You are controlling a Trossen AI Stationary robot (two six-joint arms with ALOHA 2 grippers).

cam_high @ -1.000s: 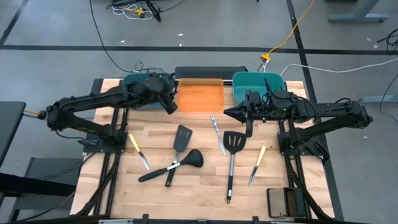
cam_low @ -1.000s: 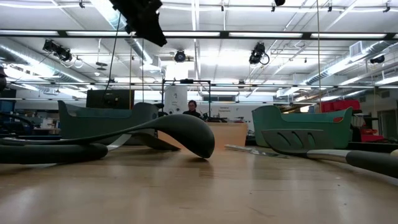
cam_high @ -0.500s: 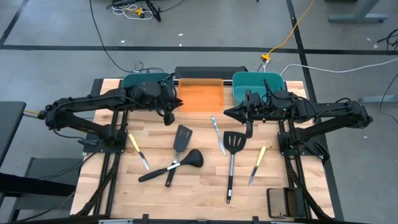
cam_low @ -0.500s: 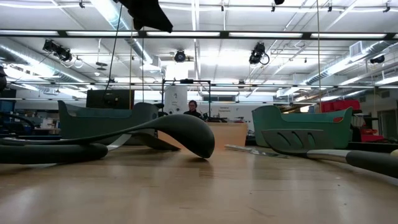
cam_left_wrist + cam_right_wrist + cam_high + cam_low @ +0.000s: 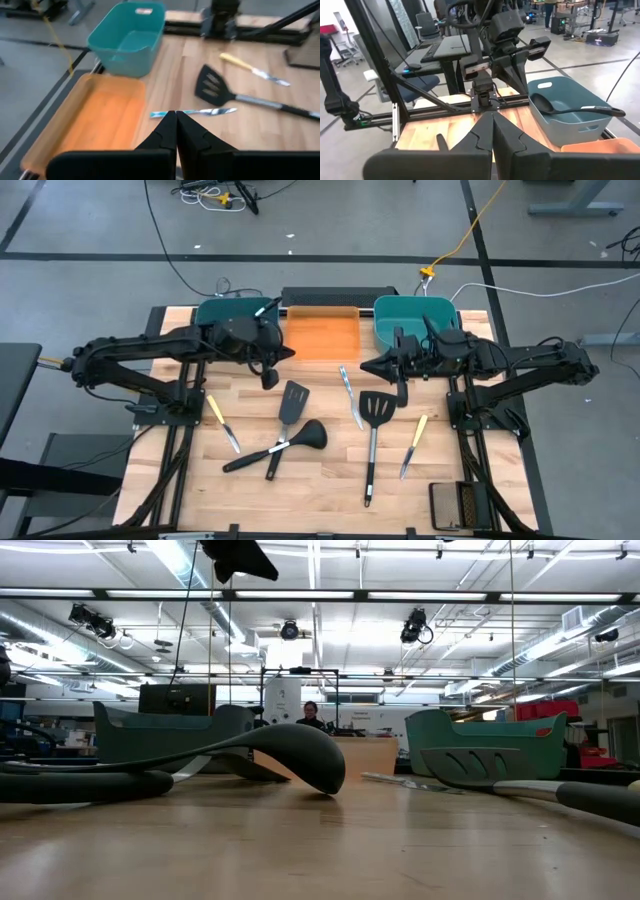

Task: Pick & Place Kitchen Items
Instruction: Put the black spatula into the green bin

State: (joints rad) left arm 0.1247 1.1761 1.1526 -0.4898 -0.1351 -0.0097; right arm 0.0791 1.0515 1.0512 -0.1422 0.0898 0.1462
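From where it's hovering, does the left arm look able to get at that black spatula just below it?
Probably yes. The left gripper hangs shut, empty, just beside the spatula, which lies flat on open table with nothing over its head; only its handle crosses the ladle.

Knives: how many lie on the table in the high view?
3: left yellow-handled knife by the left arm's base, silver knife mid-table, right yellow-handled knife by the right arm's base. Others may be hidden.

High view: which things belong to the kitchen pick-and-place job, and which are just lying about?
Job items: left spatula, right spatula, ladle, silver knife, left yellow-handled knife, right yellow-handled knife, left teal bin, right teal bin, orange bin.
Just there: black box.
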